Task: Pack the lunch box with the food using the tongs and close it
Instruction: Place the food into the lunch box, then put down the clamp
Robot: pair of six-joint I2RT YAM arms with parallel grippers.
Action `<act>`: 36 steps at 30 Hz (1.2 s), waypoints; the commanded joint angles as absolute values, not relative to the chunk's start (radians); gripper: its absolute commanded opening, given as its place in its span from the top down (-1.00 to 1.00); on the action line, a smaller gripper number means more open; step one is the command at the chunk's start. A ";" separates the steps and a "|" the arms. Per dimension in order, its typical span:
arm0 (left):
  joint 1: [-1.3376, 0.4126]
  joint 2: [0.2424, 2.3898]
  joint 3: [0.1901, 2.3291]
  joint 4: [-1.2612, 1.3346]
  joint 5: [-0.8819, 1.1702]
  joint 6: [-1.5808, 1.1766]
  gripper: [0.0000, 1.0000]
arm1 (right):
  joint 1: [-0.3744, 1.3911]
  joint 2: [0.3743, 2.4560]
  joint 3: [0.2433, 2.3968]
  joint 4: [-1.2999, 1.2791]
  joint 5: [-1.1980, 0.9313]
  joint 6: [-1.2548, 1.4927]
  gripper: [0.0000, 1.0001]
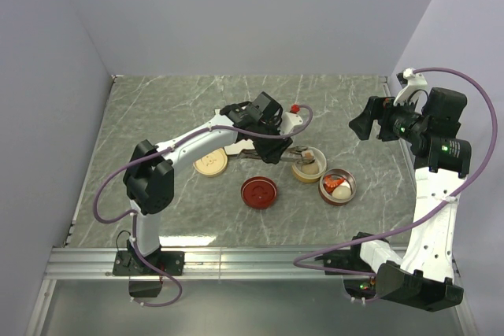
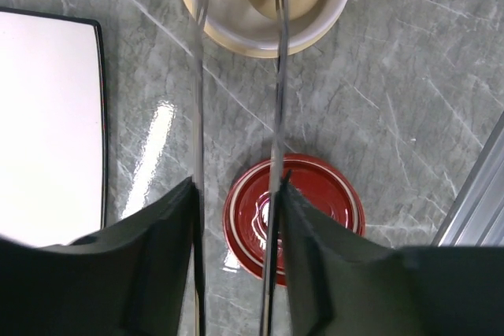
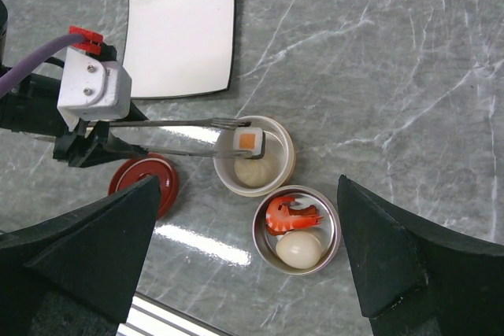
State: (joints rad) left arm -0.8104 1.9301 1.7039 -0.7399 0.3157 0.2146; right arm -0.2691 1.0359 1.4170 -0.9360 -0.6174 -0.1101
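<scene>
Left hand: we see its matte black fingers clamped on the two thin arms of the long slim silver metal tongs.
Right hand: jaws spread wide, nothing between them, raised over the right side of the table.
Sushi roll: we find the dark-wrapped sushi roll, white with an orange centre, between the tong tips over the round cream bowl.
Cream bowl contents: a smooth beige ball lies inside.
Second bowl: a round silver-lined bowl, just beside the cream one, holds a ridged red-orange shrimp and a glossy white egg shape.
Lids: a shiny red round lid and a cream round lid lie flat.
Plate: a white square plate with a dark edge.
Table: we note polished grey-green marble with white veins, catching glare.
Room: plain pale lavender walls.
</scene>
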 commanded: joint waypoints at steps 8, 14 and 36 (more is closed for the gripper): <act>-0.818 1.901 1.746 -0.693 0.290 0.209 -0.13 | -0.279 1.022 1.410 -0.910 -0.612 -0.120 -0.99; -0.818 1.887 1.761 -0.696 0.285 0.203 -0.12 | -0.279 1.019 1.410 -0.910 -0.609 -0.120 -0.99; -0.385 1.591 1.640 -0.692 0.454 0.107 -0.06 | -0.278 1.019 1.417 -0.930 -0.620 -0.132 -0.99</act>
State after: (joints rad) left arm -0.4625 1.6527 1.6798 -0.7124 0.4046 0.1425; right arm -0.2691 1.0359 1.4132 -0.9371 -0.6144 -0.1181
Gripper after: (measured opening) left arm 0.534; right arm 0.996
